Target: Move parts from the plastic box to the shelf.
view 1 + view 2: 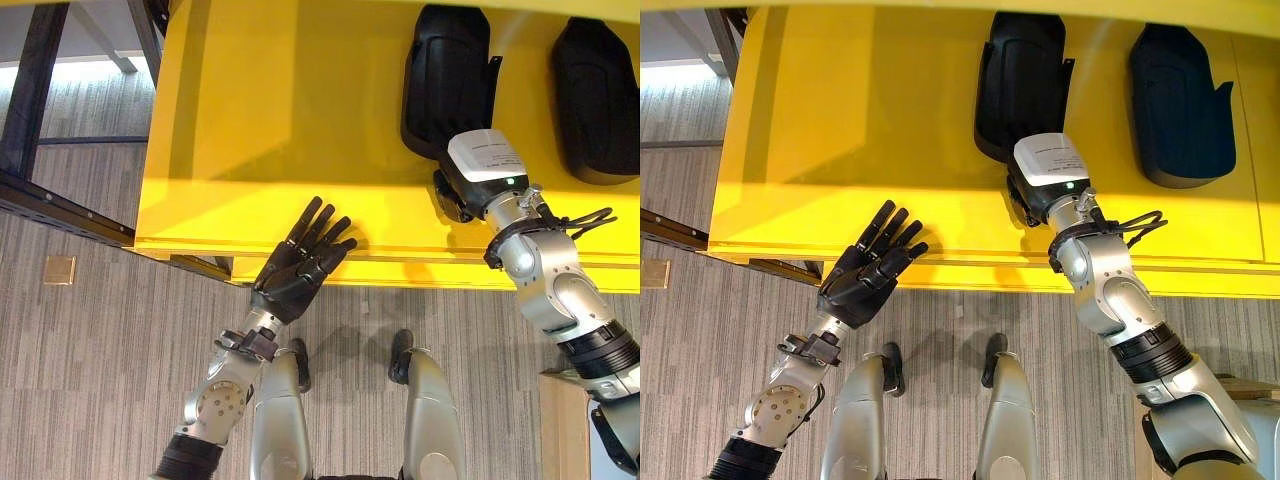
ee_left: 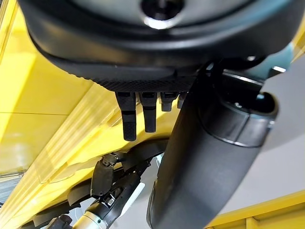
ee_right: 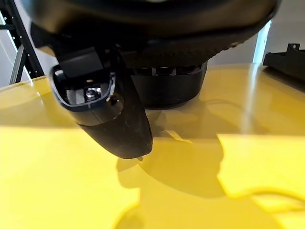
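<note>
Yellow shelf (image 1: 250, 120) carries two black parts; the nearer part (image 1: 1020, 85) lies lengthwise straight ahead of the right hand (image 1: 1035, 195), fingers hidden. Left hand (image 1: 300, 265) hovers flat, fingers straight, well apart.

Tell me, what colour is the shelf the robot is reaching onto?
Bright yellow; the shelf shows best in the right eye view.

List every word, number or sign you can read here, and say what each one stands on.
No text can be read.
White cover behind the right hand: a few lines of dark print, too small to make out.
Two black parts, yellow shelf, left hand: no markings show.
</note>
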